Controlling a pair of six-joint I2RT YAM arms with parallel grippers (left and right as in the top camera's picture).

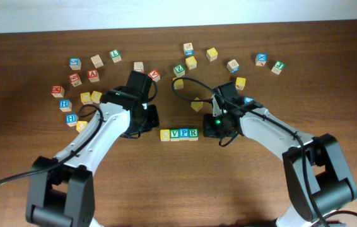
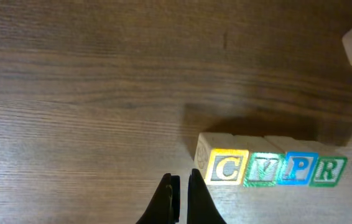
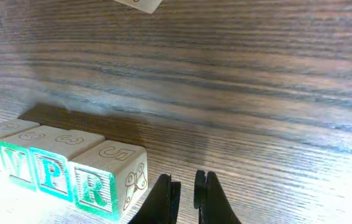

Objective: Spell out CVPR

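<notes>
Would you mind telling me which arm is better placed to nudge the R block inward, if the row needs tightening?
Right: the right pincer sits just beside the R block; the left pincer is by the C block.

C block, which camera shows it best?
Left wrist: the C block faces the camera, its letter readable. Overhead shows it small, leftmost in the row. Right wrist catches only a sliver at the frame edge.

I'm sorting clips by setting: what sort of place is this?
Likely a robotics lab bench, though the room is out of view: a wooden table, the left arm and right arm, and scattered letter blocks beside a CVPR row.
</notes>
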